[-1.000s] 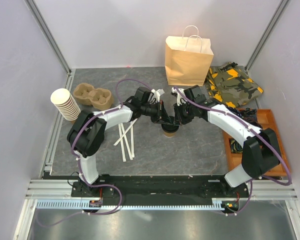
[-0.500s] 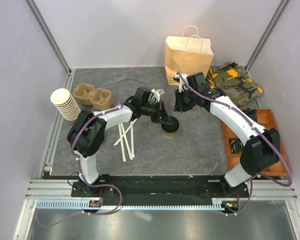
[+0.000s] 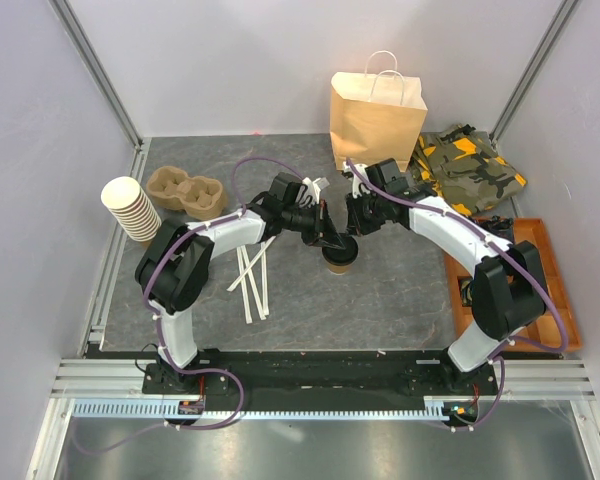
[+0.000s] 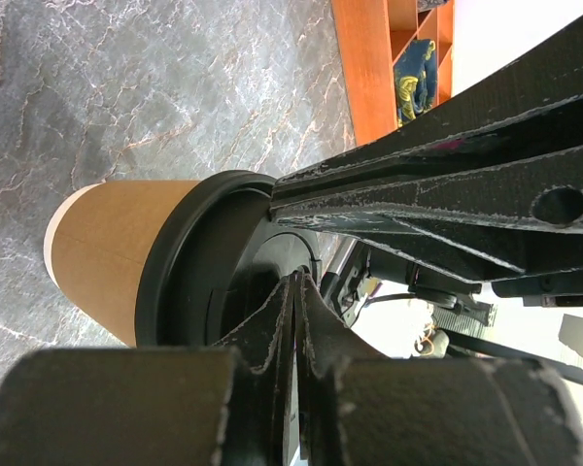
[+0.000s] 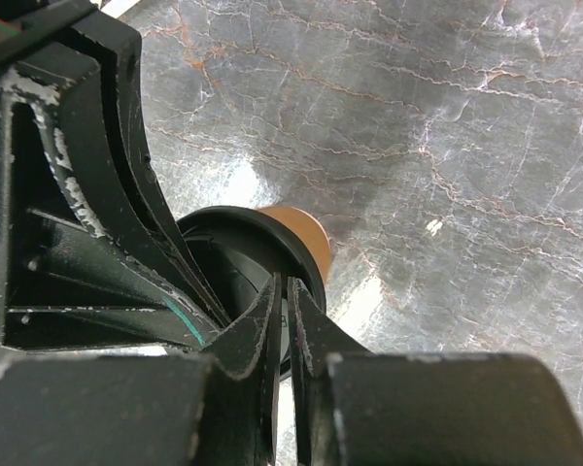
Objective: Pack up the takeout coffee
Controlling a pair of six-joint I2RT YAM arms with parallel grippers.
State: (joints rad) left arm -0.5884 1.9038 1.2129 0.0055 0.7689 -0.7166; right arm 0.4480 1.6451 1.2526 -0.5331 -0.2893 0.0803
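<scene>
The coffee cup [image 3: 340,260] stands upright on the bench [image 3: 390,295], near its middle, with its black lid [image 4: 180,282] on. It is well apart from the paper bag [image 3: 376,125], which stands upright at the far wall. The left jaws are together with nothing between them, and in the left wrist view their tip reaches onto the top of the lid. The right jaws are likewise together and grip nothing. From above they sit just beyond the cup on its far right side. In the right wrist view their tip points at the lid's rim, though I cannot tell whether it touches. White straws [image 3: 250,285] lie loose to the left of the cup. Farther left are a cardboard cup carrier [image 3: 185,192] and a leaning stack of cups [image 3: 130,208]. A camouflage cloth [image 3: 470,170] lies right of the bag, and an orange tray [image 3: 558,290] sits at the bench's right edge.
</scene>
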